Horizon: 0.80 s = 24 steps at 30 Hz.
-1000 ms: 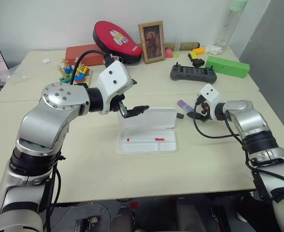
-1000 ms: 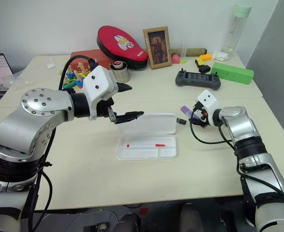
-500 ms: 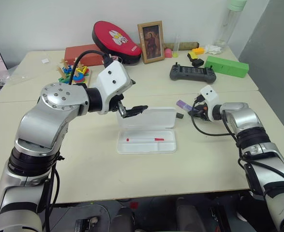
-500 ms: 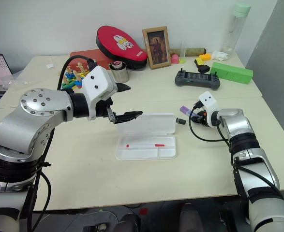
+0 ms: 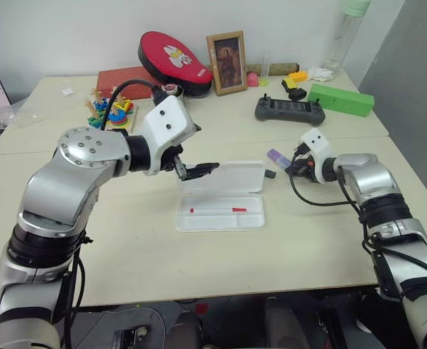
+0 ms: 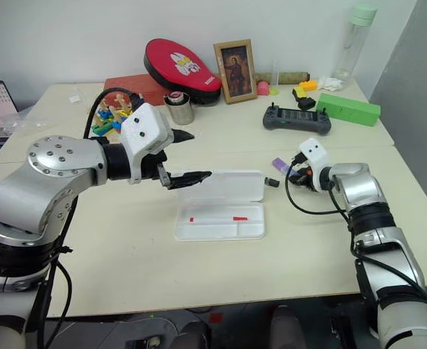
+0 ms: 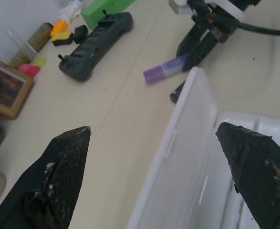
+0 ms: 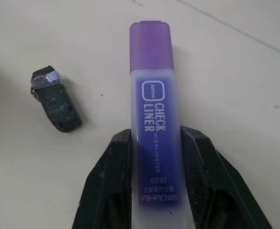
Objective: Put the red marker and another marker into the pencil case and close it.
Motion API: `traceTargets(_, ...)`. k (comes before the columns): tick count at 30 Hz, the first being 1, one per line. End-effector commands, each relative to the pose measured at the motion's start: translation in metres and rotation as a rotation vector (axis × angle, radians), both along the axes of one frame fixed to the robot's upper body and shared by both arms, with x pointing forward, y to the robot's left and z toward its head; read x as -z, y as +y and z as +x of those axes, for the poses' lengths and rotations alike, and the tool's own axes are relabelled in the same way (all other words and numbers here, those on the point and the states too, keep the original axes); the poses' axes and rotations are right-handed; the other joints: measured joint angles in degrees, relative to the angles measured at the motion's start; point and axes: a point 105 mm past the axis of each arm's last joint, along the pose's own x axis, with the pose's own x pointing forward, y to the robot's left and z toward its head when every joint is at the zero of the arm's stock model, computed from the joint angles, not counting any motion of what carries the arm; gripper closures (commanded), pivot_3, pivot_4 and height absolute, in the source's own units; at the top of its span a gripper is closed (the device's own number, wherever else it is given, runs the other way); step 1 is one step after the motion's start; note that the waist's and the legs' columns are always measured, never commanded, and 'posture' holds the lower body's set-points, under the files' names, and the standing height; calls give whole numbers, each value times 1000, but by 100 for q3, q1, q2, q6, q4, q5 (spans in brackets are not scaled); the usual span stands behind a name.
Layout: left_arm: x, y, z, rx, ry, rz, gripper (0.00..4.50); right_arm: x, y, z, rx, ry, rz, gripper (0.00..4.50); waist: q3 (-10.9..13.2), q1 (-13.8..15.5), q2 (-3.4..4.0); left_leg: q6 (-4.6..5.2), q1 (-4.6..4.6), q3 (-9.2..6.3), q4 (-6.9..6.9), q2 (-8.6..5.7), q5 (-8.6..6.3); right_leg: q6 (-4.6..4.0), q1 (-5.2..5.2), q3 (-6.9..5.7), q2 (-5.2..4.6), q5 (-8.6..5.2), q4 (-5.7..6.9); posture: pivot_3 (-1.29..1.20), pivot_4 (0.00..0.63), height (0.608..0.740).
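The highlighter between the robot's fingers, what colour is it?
Purple: the highlighter has a solid purple cap and paler lavender body, clearest in the right wrist view.

— What do I see along the table's (image 5: 126, 254) far edge?
— A red oval pouch (image 5: 175, 60), a framed picture (image 5: 228, 62) beside it, then a green box (image 5: 342, 99) toward the far right corner.
— And nearer in?
— A black controller (image 5: 290, 110), colourful toy blocks (image 5: 111, 110) on the left, and a small black block (image 8: 56, 105).
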Motion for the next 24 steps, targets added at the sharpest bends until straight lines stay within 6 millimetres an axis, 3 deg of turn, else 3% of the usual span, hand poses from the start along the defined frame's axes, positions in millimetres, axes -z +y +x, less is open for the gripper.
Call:
traceTargets(1,-12,12,-16,27,-28,13,0,-36,-4,-11,-60,-86,-8,3429,0,1,0,0,0,0,-1,0,0,0,-1,1,0,0,-1,0,150,740)
traceTargets(7,-2,23,-25,43,-5,72,0,-56,-8,-27,-112,-120,-45,3429,0,10,0,1,0,1,-2,0,-1,0,0,0,0,0,2,0,150,740)
traceTargets(9,2,28,-30,49,18,93,0,-72,0,-41,-198,-151,-39,3429,1,16,1,2,0,1,-2,0,-1,0,-1,0,0,0,3,0,150,740)
traceTargets(11,10,37,-34,37,53,128,0,-90,20,-74,-401,-193,-18,3429,2,22,3,2,0,1,-2,0,-1,0,0,1,0,0,4,0,150,740)
traceTargets(14,16,44,-37,29,65,148,0,-101,39,-117,-644,-191,18,3429,2,27,3,4,0,0,-10,0,-2,1,0,0,0,-1,-2,0,150,740)
traceTargets(16,18,50,-37,2,68,155,0,-99,47,-137,-746,-149,22,3429,1,32,2,4,-1,0,-10,0,-2,1,1,-1,-1,-1,-5,0,150,740)
traceTargets(19,20,56,-36,-31,72,155,0,-89,62,-150,-812,-111,22,3429,1,36,2,15,0,1,-9,0,-8,1,1,-1,-1,-1,-1,0,150,740)
traceTargets(24,23,67,-28,-117,51,151,0,-66,91,-144,-825,-92,21,3429,1,35,2,33,8,1,-7,1,-2,3,1,1,0,-1,15,0,150,740)
